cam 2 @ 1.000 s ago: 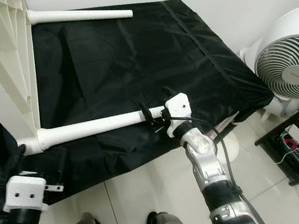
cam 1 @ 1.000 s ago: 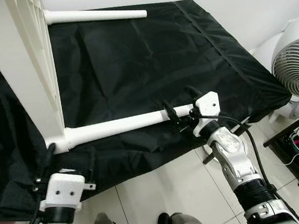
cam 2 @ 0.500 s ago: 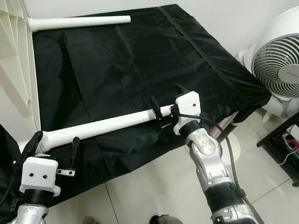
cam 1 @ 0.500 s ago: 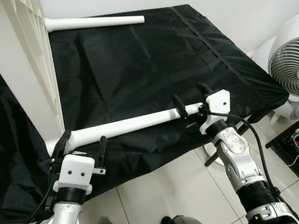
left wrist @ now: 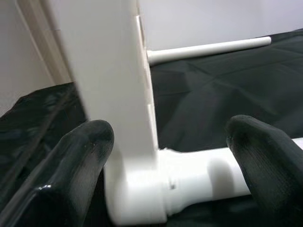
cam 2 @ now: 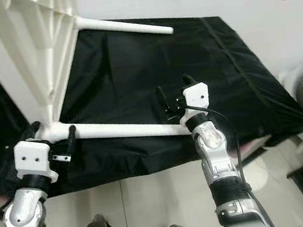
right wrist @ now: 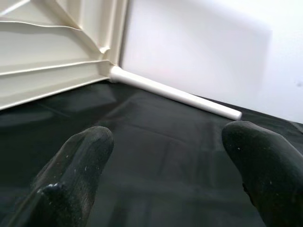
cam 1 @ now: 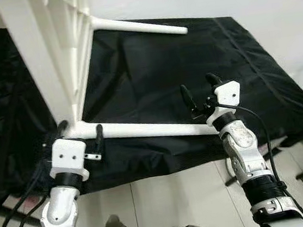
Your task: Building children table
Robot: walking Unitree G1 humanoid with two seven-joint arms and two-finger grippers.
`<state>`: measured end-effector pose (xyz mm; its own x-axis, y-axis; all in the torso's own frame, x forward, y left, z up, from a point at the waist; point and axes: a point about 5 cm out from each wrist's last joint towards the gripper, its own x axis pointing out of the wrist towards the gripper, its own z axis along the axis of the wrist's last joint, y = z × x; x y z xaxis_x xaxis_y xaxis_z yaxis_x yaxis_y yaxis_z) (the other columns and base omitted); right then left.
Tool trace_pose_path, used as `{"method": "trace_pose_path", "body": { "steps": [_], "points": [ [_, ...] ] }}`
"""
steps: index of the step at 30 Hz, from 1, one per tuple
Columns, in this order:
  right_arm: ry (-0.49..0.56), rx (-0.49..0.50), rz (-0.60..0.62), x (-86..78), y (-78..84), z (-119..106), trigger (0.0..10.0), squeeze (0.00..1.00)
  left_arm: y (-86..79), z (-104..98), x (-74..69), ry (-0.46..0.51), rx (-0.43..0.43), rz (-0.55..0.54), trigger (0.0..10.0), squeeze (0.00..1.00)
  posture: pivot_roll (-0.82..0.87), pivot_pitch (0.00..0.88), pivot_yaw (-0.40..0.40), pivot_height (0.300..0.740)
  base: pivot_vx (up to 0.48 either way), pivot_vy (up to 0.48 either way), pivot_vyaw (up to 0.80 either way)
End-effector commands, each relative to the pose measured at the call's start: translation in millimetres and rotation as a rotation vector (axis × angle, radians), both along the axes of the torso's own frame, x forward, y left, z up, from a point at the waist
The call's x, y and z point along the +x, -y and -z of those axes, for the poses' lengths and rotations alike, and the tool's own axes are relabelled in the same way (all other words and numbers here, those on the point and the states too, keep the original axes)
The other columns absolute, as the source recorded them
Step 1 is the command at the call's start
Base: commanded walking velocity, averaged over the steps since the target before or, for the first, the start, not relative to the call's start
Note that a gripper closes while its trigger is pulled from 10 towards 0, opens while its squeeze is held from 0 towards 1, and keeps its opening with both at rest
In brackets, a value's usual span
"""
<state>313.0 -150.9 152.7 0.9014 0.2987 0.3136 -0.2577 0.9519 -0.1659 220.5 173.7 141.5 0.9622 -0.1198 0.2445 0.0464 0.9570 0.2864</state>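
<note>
A white plastic children's table top (cam 1: 46, 54) stands on edge on a black cloth-covered table (cam 1: 152, 75), its near white round leg (cam 1: 148, 129) and far white leg (cam 1: 139, 26) jutting sideways over the cloth. The left tool (cam 1: 80, 139) straddles the near leg's socket end with fingers spread and not clamped, while the right tool (cam 1: 199, 90) hovers open and empty just above the leg's free end. The step appears to be seating this leg; next, both tools likely need to close on it.

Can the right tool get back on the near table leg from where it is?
Probably yes. The right tool is open and sits just above the near table leg, by its free end, with nothing between them over the black cloth. A short move back and down should do it.
</note>
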Motion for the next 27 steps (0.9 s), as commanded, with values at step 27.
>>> {"method": "trace_pose_path", "body": {
  "steps": [27],
  "points": [
    [0.014, 0.010, 0.038, 2.9, 8.2, -2, 10.0, 0.00, 0.1, 3, -8.0, 0.011, 0.014, -0.007, 10.0, 0.00, 0.16, 0.094, -0.090, 0.740, 0.000, 0.000, 0.12]
  ]
}}
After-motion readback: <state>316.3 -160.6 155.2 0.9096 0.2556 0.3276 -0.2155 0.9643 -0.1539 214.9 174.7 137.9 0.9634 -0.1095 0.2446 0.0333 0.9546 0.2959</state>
